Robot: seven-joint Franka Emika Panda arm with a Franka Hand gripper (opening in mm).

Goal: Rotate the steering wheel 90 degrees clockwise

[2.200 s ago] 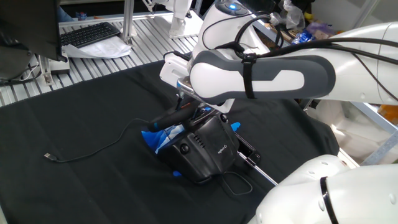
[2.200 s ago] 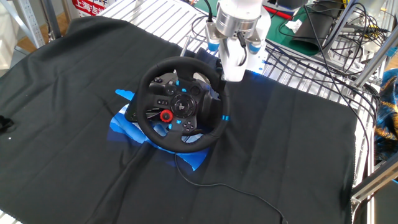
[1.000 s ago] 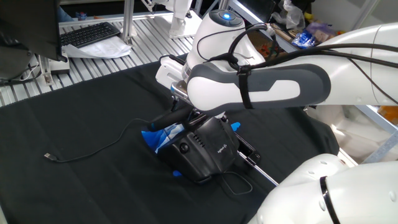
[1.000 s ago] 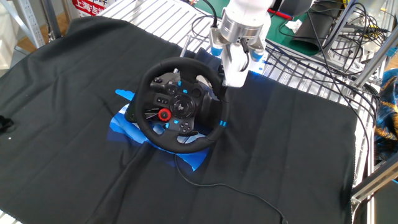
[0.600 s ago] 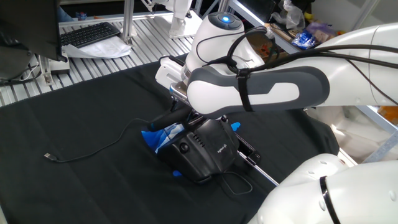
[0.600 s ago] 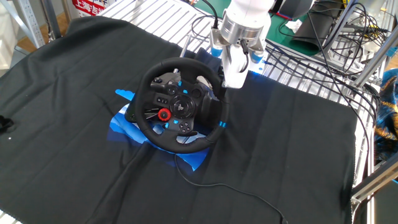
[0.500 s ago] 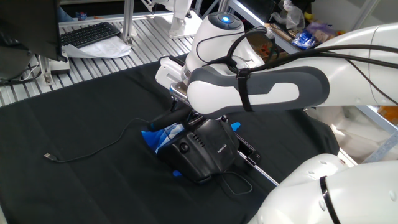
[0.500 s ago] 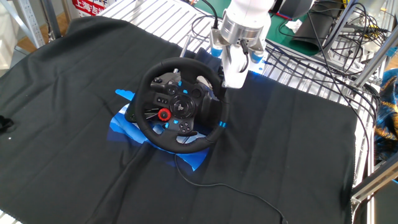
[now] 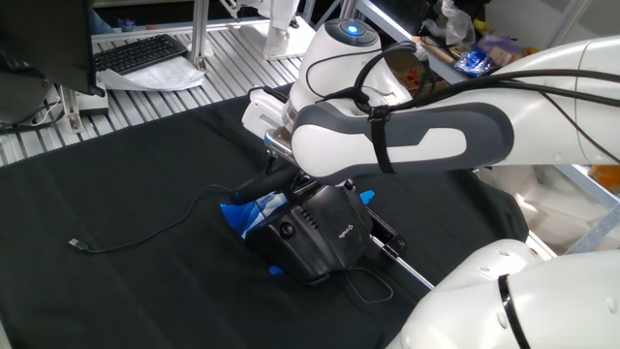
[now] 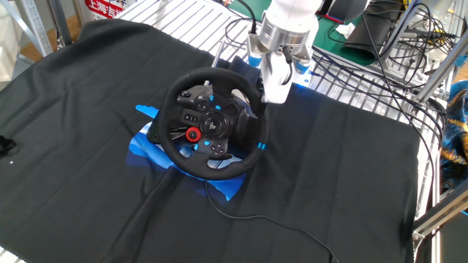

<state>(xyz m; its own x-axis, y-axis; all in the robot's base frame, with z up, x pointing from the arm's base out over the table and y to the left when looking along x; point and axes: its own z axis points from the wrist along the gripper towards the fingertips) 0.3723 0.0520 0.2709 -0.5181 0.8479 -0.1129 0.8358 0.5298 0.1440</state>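
Observation:
The steering wheel (image 10: 212, 123) is a black round rim with blue marks and a red button. It stands tilted on its black base on blue tape, mid-table. My gripper (image 10: 276, 93) points down at the rim's upper right edge, its black fingers (image 10: 276, 77) touching the rim. One finger hides the other, so I cannot tell if they are shut on the rim. In the one fixed view I see the black base housing (image 9: 320, 233) from behind and a strip of the rim (image 9: 266, 184). My arm (image 9: 397, 136) hides part of the gripper there.
A black cloth (image 10: 88, 197) covers the table. A thin black cable (image 10: 292, 226) runs from the wheel base toward the front; another cable end (image 9: 82, 244) lies on the cloth. A keyboard (image 9: 140, 53) and metal racks stand beyond the table.
Since about two seconds ago the gripper shifted slightly and the wheel turned a little clockwise, its blue rim mark moving lower. Nothing has moved in the last second.

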